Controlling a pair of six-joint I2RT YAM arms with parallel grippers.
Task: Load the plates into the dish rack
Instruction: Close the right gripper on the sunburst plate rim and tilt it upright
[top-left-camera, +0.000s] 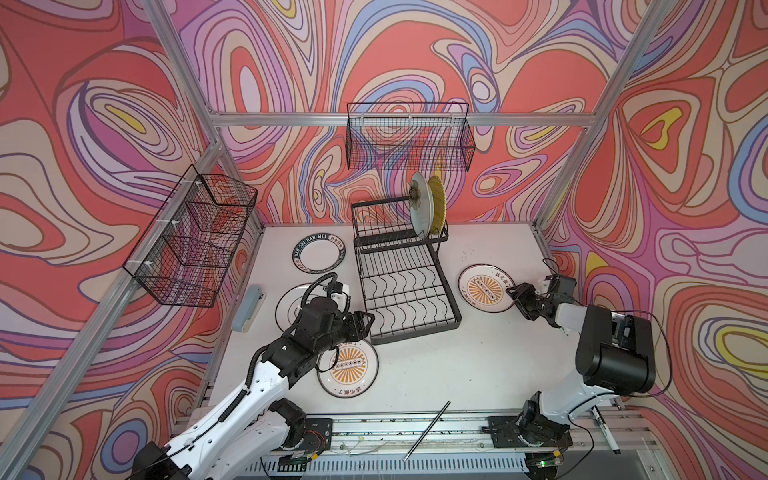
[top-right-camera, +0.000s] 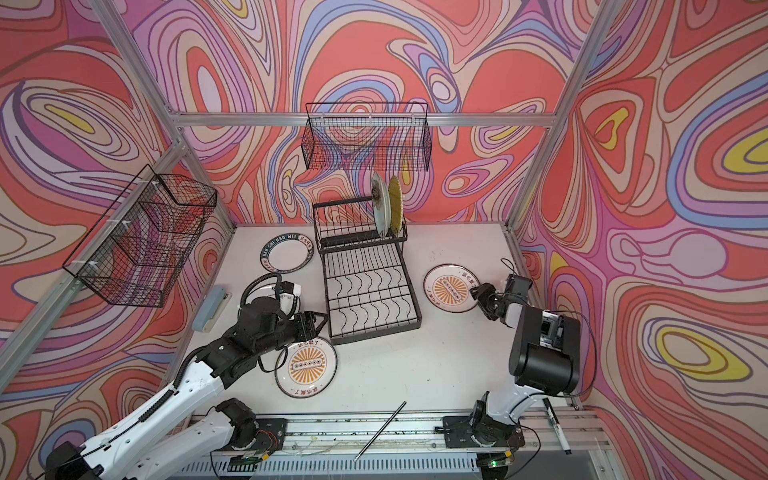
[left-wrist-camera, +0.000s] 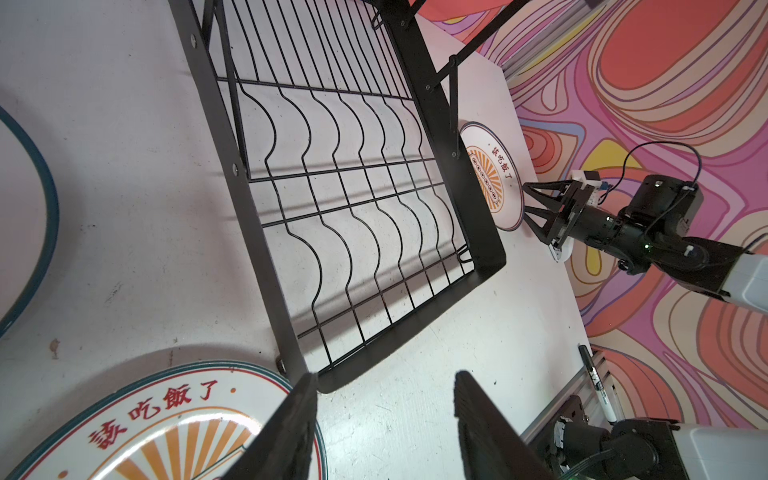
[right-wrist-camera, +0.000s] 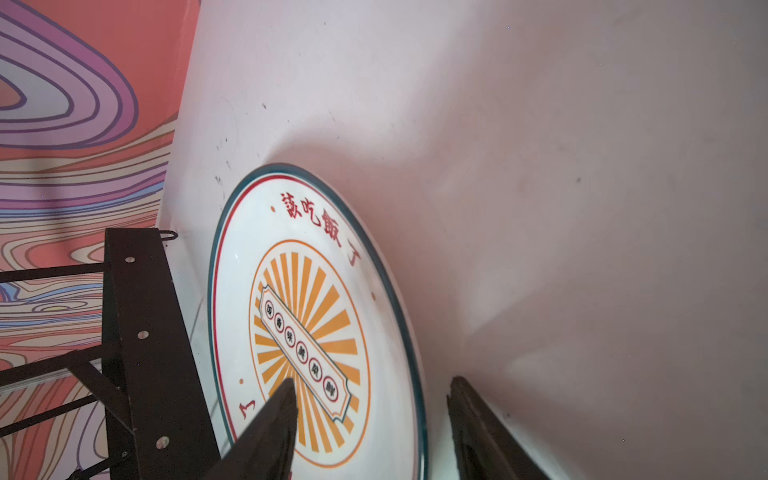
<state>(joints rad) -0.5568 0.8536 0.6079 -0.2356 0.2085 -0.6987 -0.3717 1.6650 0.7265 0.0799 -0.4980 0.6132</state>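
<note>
R gripper (right-wrist-camera: 370, 386) open, jaws straddling rim of sunburst plate (right-wrist-camera: 299, 316), red chars 該吃飯了, flat on table (top-left-camera: 478, 365) right of dish rack (top-left-camera: 415, 334). L gripper (left-wrist-camera: 384, 378) open, empty, held high near rack's front-left corner. Lettered plate (top-left-camera: 322, 254), "SHI…WEI" legible, lies flat left of rack. Green flowered plate (top-left-camera: 419, 208) & yellow plate (top-left-camera: 437, 203) upright in upper tier.

Six plates (top-left-camera: 318, 253) (two with the same orange sunburst), one rack (top-left-camera: 415, 332), two wire baskets (top-left-camera: 409, 137), one marker (top-left-camera: 604, 430), one rod (top-left-camera: 427, 430).

The rack (top-left-camera: 415, 331) is black; white plates (top-left-camera: 482, 289) (top-left-camera: 348, 368) carry orange sunbursts; walls (top-left-camera: 124, 124) swirl red, pink, lilac.
</note>
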